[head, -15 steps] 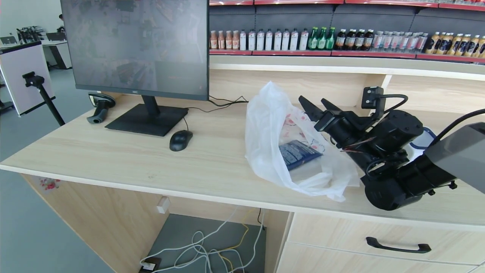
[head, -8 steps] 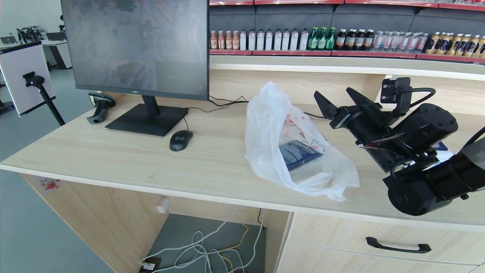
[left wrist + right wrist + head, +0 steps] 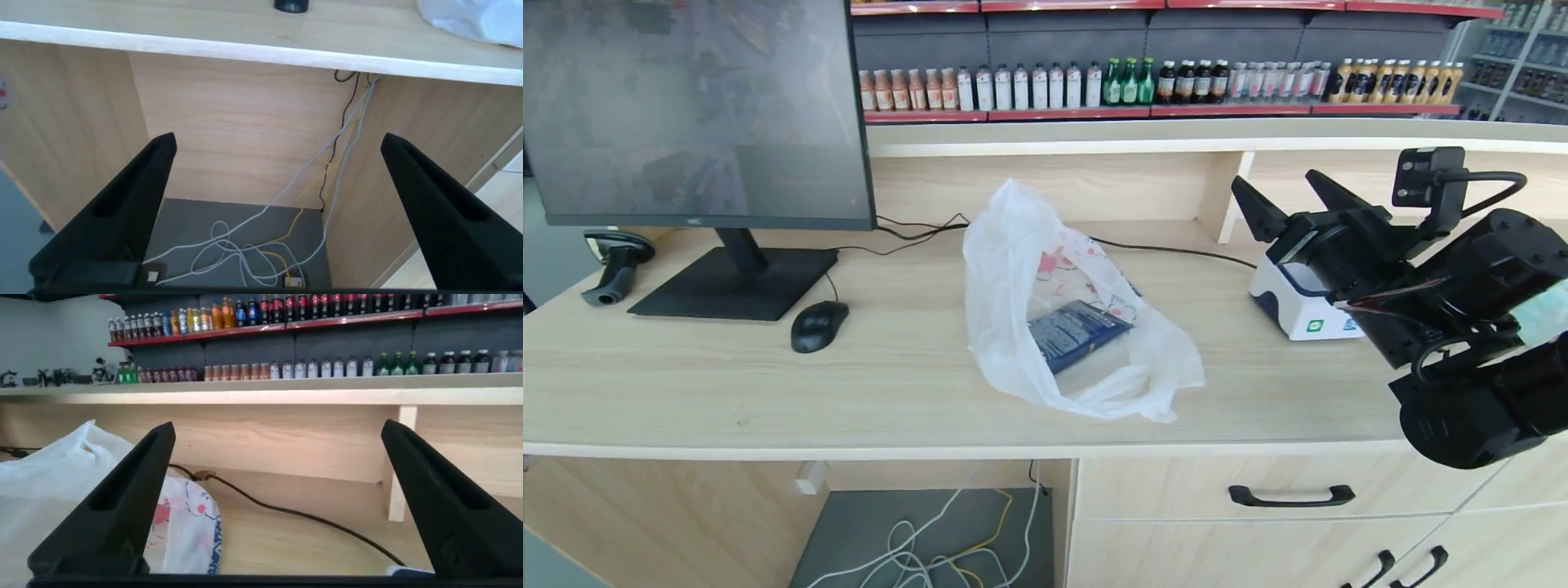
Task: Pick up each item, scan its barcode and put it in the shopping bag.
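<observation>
The right hand [image 3: 1274, 181] hung at the right of the frame, its two black fingers spread wide with nothing between them. The shopping bag [image 3: 1005, 278] lay well apart from it, at the centre of the frame on the pale wooden tabletop [image 3: 890, 384]. There was one bag: thin white plastic, crumpled, its mouth gaping toward the lower right. One blue packet [image 3: 1078, 333] lay flat inside it, showing through the opening. Between the bag and the right hand sat one white box scanner [image 3: 1298, 318] with dark blue trim, its upper part hidden behind the fingers.

The left hand [image 3: 278, 143] was below the tabletop's front edge, its fingers also wide apart and empty, facing the hollow under the tabletop where loose cables [image 3: 245, 245] lay tangled on the floor.

At the upper left of the frame stood one dark monitor [image 3: 686, 114] on a flat black base, with one black mouse [image 3: 818, 325] just beside the base and one handheld scanner [image 3: 614, 269] at the far left edge. A single black cable [image 3: 1176, 251] ran along the back of the tabletop behind the bag. Across the top, a red-edged shelf [image 3: 1094, 114] carried one long row of bottles [image 3: 1045, 86] — pink, white, green, dark and amber.
</observation>
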Tool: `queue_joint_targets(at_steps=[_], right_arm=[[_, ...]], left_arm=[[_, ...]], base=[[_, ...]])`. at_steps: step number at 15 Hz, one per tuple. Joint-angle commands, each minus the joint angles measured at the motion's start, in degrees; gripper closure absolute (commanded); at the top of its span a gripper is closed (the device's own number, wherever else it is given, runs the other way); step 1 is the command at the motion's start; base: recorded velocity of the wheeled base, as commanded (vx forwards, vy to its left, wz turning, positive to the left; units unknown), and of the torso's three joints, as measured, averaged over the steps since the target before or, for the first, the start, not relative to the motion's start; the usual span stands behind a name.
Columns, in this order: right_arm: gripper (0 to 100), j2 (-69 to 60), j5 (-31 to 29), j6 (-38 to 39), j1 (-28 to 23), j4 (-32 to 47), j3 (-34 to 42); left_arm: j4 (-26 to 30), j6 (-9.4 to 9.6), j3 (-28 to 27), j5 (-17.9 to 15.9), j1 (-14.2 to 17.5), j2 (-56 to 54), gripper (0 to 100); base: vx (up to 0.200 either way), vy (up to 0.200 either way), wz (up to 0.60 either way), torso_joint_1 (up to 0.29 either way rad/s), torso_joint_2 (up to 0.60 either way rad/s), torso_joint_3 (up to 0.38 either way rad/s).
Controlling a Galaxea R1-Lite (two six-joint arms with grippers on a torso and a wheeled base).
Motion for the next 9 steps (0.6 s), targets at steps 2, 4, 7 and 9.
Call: queue_joint_targets(at_steps=[2, 4, 7, 9], right_arm=[[0, -1.0, 0.0, -0.1, 0.4, 0.0, 0.4], [0, -1.4, 0.0, -0.1, 0.5, 0.0, 1.2], [0, -1.7, 0.0, -0.1, 0.4, 0.0, 2.2], [0, -1.7, 0.0, -1.3, 0.5, 0.0, 2.8]], left_arm=[[0.0, -0.10, 0.0, 0.0, 0.0, 0.0, 0], [0.0, -0.10, 0.0, 0.0, 0.0, 0.0, 0], [0.0, -0.10, 0.0, 0.0, 0.0, 0.0, 0], [0.0, -0.19, 0.0, 0.0, 0.0, 0.0, 0]], base=[[0.000, -0.100, 0.00, -0.004, 0.00, 0.001], [0.000, -0.200, 0.00, 0.002, 0.00, 0.002], [0.000, -0.200, 0.00, -0.001, 0.00, 0.004], [0.000, -0.200, 0.00, 0.002, 0.00, 0.002]])
